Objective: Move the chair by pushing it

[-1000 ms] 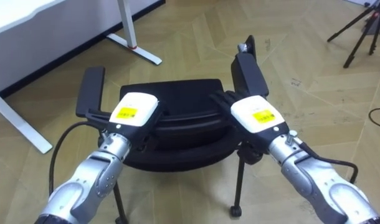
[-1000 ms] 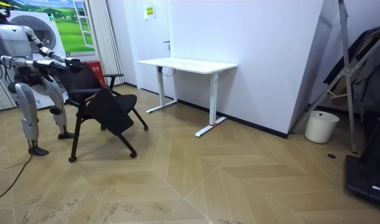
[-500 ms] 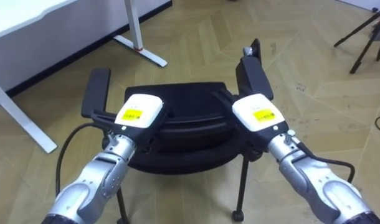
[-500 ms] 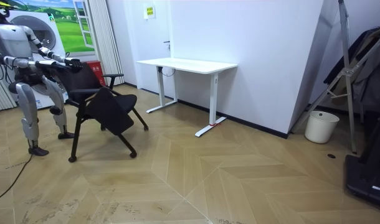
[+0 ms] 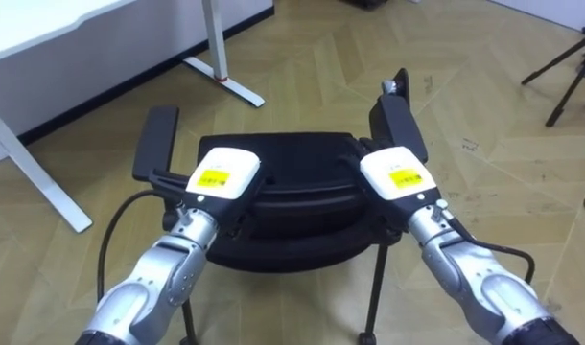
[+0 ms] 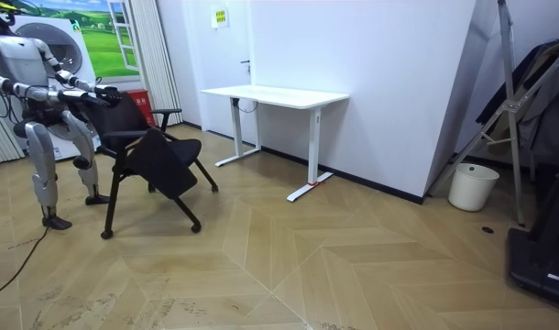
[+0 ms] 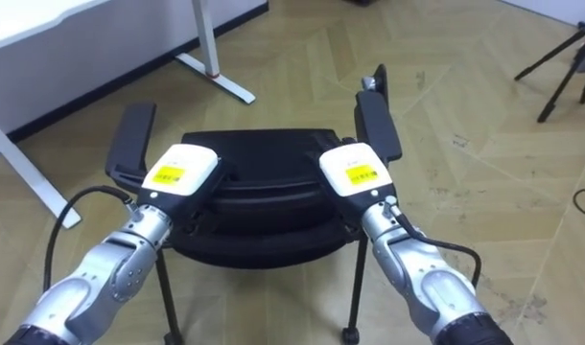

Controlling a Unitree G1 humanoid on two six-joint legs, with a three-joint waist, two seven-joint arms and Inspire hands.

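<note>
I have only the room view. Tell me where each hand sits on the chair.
Observer: In the left eye view, the left hand and the right hand rest on top of the chair back, one near each end.
Operator: Report the armrests.
Observer: The left armrest and the right armrest point forward, just outside each hand.
Operator: Say what's ahead on the right.
Observer: A tripod stands on the floor there, well clear of the chair.

White-backed left hand [image 5: 219,174] and right hand [image 5: 398,175], yellow labels, silver forearms.
</note>
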